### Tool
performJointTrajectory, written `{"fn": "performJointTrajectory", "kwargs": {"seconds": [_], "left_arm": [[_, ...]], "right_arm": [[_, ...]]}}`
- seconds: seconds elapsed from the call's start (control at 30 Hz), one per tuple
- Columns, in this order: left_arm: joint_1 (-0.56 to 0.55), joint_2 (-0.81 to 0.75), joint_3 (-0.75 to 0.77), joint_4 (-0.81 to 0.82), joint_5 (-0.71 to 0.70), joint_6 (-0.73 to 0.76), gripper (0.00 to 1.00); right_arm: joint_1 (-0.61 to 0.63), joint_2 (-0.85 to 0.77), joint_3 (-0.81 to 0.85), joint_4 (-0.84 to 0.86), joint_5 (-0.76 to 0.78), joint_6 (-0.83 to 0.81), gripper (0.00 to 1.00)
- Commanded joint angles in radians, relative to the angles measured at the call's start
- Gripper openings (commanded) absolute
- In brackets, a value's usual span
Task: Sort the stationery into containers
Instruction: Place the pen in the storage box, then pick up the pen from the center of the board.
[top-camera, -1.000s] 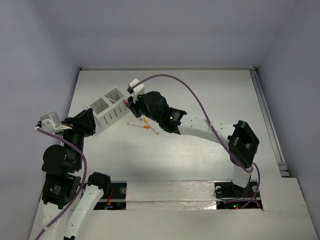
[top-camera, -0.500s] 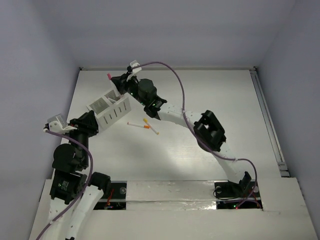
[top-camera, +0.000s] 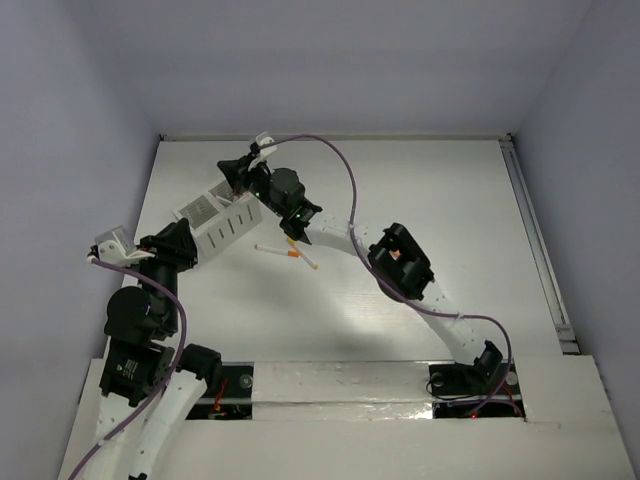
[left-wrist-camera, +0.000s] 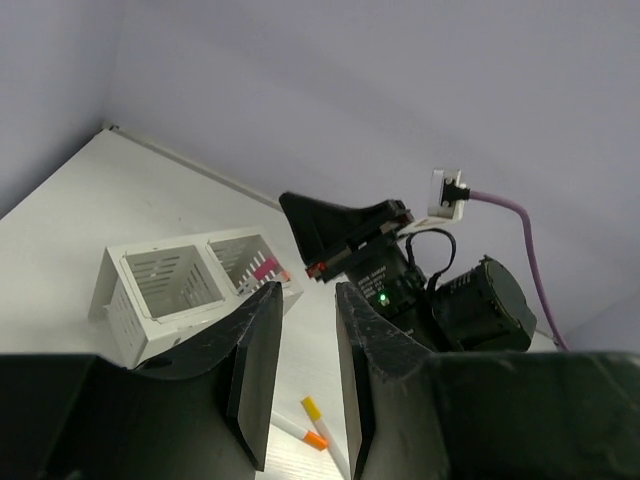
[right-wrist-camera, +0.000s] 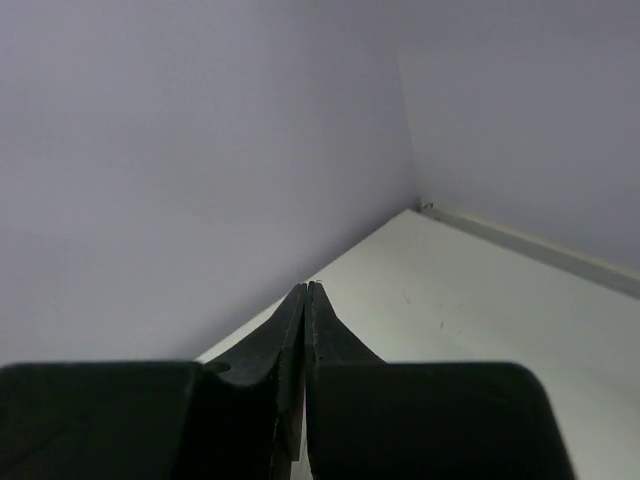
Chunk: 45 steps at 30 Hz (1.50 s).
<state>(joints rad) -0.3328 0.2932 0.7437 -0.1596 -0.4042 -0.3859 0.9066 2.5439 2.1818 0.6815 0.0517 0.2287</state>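
The white two-compartment box stands at the left of the table; in the left wrist view a pink-capped pen lies in its right compartment. My right gripper hovers over the box's far side with its jaws pressed together and nothing between them; it also shows in the left wrist view. My left gripper is open and empty, just near-left of the box. Two white pens lie on the table right of the box, one orange-capped and one yellow-capped. The stubby pieces are out of view.
The right arm stretches across the middle of the table toward the box, its purple cable arching above. Grey walls close in at the back and left. A rail runs along the table's right edge.
The right gripper carried a pink-capped pen from beside the box up over its far side. The pen has left the jaws, and a pink cap shows in the right compartment. The left arm barely moved.
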Motion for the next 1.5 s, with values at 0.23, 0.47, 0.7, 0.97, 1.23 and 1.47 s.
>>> {"fn": "performJointTrajectory", "kwargs": {"seconds": [0.23,0.47,0.7,0.97,1.23,1.47], "left_arm": [[-0.014,0.024,0.002,0.049,-0.007,0.025,0.25],[-0.014,0.038,0.000,0.052,0.011,0.027,0.08],[-0.014,0.049,-0.001,0.049,0.021,0.022,0.00],[-0.014,0.044,-0.003,0.052,0.031,0.021,0.11],[-0.014,0.050,-0.003,0.058,0.039,0.022,0.14],[-0.014,0.057,-0.001,0.061,0.045,0.024,0.15]], "right_arm": [[-0.041,-0.463,-0.562,-0.026,-0.122,-0.008,0.31],[-0.090,-0.643,-0.741,-0.521,-0.104,-0.066,0.00],[-0.115,-0.588,-0.689,-0.792,-0.089,-0.109,0.46],[-0.115,-0.473,-0.600,-0.841,-0.118,-0.098,0.51],[-0.094,-0.406,-0.577,-0.866,-0.145,-0.088,0.51],[-0.084,-0.357,-0.545,-0.896,-0.122,-0.092,0.50]]}}
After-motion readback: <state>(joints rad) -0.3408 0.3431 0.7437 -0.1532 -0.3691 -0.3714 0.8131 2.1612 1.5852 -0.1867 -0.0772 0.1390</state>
